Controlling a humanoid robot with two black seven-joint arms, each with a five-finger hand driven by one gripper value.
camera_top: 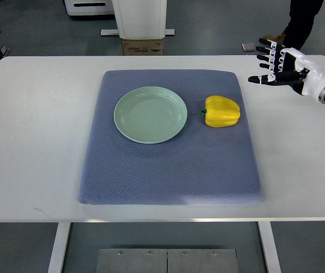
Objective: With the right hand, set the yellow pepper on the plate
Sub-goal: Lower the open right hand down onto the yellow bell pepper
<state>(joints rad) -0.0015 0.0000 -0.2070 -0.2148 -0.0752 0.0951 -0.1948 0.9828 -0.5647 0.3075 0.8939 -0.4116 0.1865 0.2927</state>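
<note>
A yellow pepper [222,111] with a short green stem lies on its side on the blue-grey mat [171,165], just right of the plate. The pale green plate [150,114] sits on the mat left of centre and holds nothing. My right hand [271,63] comes in from the right edge and hovers over the white table's far right part, above and to the right of the pepper, well apart from it. Its fingers are spread and hold nothing. The left arm does not show.
The white table [31,142] carries the mat. A cardboard box [143,46] and a white stand sit on the floor behind the table. A person's legs [301,23] stand at the far right, behind my right hand.
</note>
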